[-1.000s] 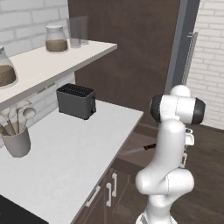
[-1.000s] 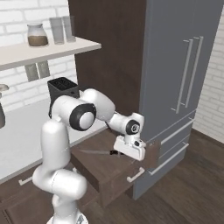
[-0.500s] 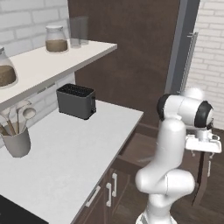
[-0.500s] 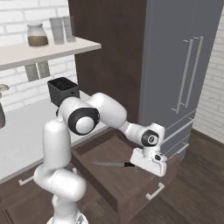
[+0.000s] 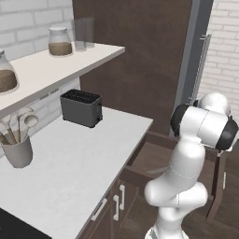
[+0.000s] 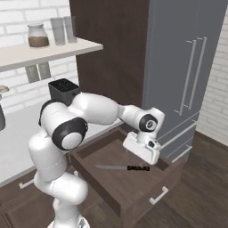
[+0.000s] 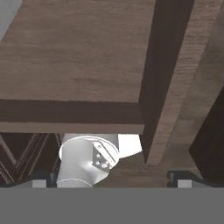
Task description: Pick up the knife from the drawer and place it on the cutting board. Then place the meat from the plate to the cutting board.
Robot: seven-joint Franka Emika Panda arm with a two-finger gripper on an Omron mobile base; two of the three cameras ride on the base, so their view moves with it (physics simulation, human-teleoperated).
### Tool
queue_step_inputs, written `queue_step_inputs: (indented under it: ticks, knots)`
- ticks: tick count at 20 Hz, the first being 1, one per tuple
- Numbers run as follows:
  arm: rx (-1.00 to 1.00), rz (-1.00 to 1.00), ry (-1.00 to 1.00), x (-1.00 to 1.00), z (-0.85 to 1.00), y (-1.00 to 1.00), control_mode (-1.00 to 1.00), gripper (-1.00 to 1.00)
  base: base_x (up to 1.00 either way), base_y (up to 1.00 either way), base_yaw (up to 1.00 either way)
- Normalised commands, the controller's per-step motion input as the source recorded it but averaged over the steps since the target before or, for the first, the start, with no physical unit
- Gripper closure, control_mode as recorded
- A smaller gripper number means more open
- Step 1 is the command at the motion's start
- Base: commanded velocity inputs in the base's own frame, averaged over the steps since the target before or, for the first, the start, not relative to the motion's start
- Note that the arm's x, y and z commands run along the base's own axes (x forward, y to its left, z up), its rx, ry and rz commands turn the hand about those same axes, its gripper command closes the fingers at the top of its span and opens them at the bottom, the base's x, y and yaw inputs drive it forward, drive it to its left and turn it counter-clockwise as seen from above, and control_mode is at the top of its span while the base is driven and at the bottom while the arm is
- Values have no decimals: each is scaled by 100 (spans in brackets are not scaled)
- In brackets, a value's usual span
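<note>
The knife [image 6: 122, 168] lies flat on the floor of the open drawer [image 6: 133, 196], and the gripper [image 6: 143, 156] hangs off to the side of its black handle, fingers apparently spread and empty, so a careless descent could jab the wood.

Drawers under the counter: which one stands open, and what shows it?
The drawer below the gripper: pulled out, its knife exposed. The other drawers under the counter sit flush.

1. Drawer [image 6: 133, 187] showing dark brown wood grain, silver handle.
2. Knife [image 6: 119, 168] showing silver blade, black handle.
3. Toaster [image 5: 81, 107] looking black.
4. Counter [image 5: 70, 158] reading white.
5. Wall [image 5: 28, 14] showing white brick pattern.
6. Fridge [image 6: 178, 67] looking grey.
</note>
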Motion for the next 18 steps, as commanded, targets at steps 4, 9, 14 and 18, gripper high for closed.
queue_step_inputs:
  ticks: [4,9,14,18]
  knots:
    - [-2,-44,-6,37,-5,38,-100,-100,0,0,0]
    - [-6,-36,-8,56,-34,7,-100,-100,0,0,0]
    - [-8,-15,13,46,-32,-10,-100,-100,0,0,0]
    - [-14,-5,4,29,-52,-22,-100,-100,0,0,0]
